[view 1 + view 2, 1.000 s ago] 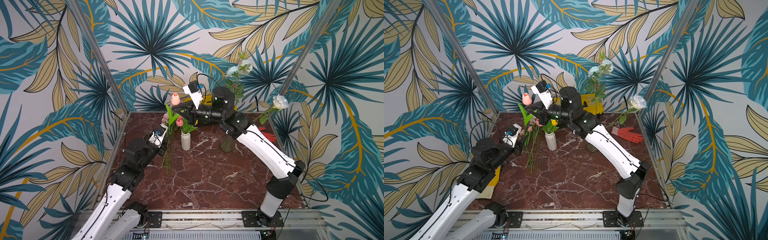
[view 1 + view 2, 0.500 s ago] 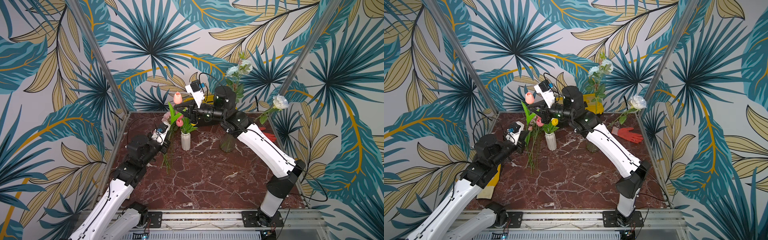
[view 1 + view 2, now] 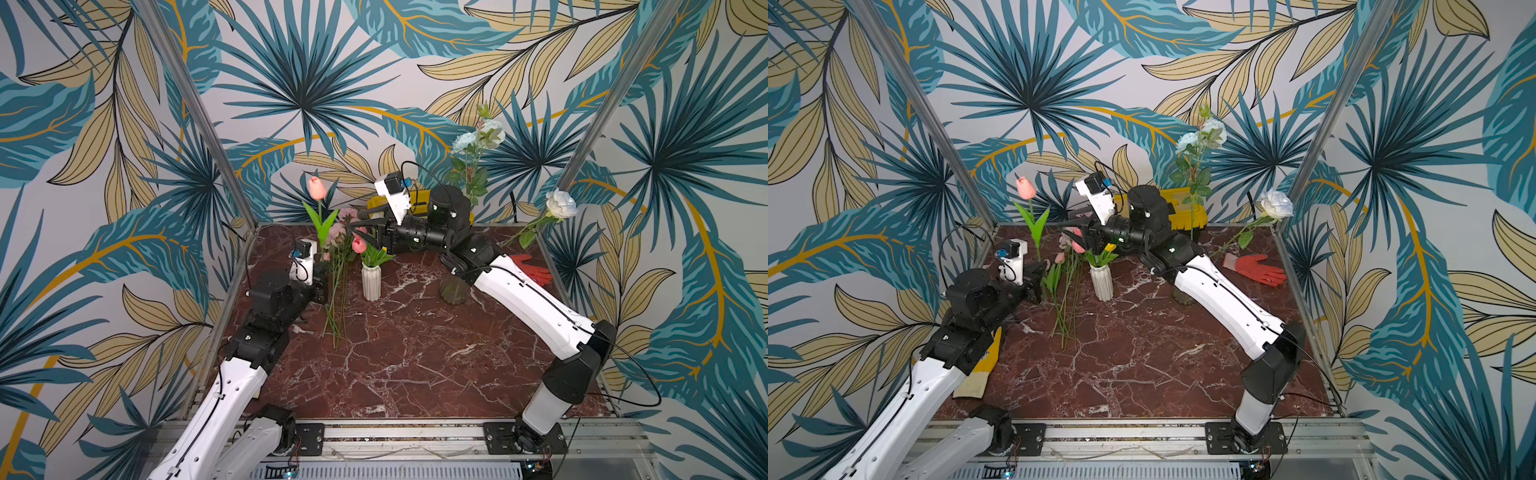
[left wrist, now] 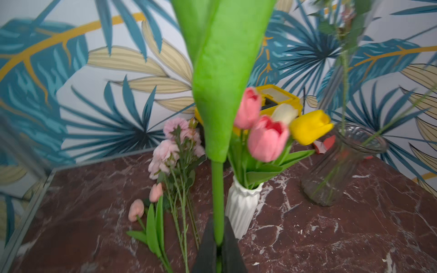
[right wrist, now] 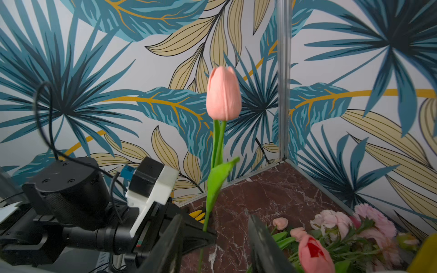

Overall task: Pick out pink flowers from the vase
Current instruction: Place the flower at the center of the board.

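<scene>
Marble table (image 3: 415, 353), near its far-left corner: left gripper (image 4: 218, 238) pinches pink tulip (image 5: 223, 93) upright (handover, seemingly); right gripper (image 5: 215, 219) half-open, empty.

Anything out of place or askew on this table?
Two work gloves seem stray: an orange glove lies by the right wall, and a yellow glove lies under the left arm. The white rose leans steeply out of the glass vase.

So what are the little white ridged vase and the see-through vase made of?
Little white ridged vase: probably ceramic or plastic, matte; it is opaque with soft, dull folds. See-through vase: likely glass, glossy; you can see straight through its ribbed wall.
</scene>
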`<state>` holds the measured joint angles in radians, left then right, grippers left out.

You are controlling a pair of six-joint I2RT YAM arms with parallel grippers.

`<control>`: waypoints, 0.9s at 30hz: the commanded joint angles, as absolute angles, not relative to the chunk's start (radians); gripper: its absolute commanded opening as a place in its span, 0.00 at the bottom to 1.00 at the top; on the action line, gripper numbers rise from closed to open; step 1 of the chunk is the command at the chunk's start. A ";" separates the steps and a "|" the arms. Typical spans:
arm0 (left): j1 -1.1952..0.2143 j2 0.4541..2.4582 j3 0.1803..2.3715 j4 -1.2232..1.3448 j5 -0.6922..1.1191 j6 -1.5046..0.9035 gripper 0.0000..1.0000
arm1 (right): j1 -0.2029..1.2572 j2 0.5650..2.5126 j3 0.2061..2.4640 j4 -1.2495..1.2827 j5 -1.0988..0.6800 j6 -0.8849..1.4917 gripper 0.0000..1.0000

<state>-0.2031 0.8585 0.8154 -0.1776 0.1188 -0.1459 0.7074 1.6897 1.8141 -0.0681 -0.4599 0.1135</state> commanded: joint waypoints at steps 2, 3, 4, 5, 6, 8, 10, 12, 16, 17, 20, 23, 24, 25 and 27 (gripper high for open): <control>-0.119 0.892 0.729 -0.195 0.148 -0.457 0.00 | 0.693 1.572 1.708 0.095 -0.217 0.106 0.48; -0.115 0.919 0.731 -0.213 0.159 -0.487 0.00 | 0.691 1.553 1.680 0.117 -0.165 0.102 0.48; -0.106 0.953 0.735 -0.231 0.172 -0.513 0.00 | 0.688 1.536 1.654 0.137 -0.121 0.100 0.48; -0.097 0.986 0.736 -0.235 0.196 -0.530 0.00 | 0.685 1.523 1.635 0.155 -0.094 0.102 0.48; -0.090 1.026 0.736 -0.233 0.225 -0.543 0.00 | 0.680 1.511 1.614 0.176 -0.072 0.104 0.48; -0.075 1.117 0.750 -0.235 0.294 -0.551 0.00 | 0.671 1.498 1.590 0.199 -0.053 0.115 0.48; -0.055 1.222 0.791 -0.267 0.360 -0.539 0.00 | 0.664 1.498 1.588 0.196 -0.055 0.118 0.48; -0.033 1.327 0.841 -0.330 0.403 -0.521 0.00 | 0.659 1.501 1.588 0.195 -0.056 0.121 0.48; -0.007 1.486 0.904 -0.344 0.458 -0.502 0.00 | 0.655 1.503 1.588 0.196 -0.055 0.120 0.48; -0.003 1.516 0.916 -0.345 0.462 -0.507 0.00 | 0.653 1.503 1.587 0.196 -0.052 0.117 0.48; 0.003 1.595 0.957 -0.342 0.479 -0.517 0.00 | 0.649 1.504 1.583 0.198 -0.042 0.112 0.48; 0.008 1.646 0.984 -0.342 0.485 -0.528 0.00 | 0.647 1.508 1.583 0.198 -0.041 0.111 0.49; 0.013 1.657 0.989 -0.342 0.488 -0.540 0.00 | 0.647 1.510 1.584 0.198 -0.042 0.109 0.49; 0.016 1.667 0.993 -0.341 0.494 -0.546 0.00 | 0.647 1.512 1.585 0.198 -0.041 0.109 0.49; 0.020 1.685 1.001 -0.345 0.518 -0.552 0.01 | 0.646 1.516 1.587 0.196 -0.038 0.105 0.49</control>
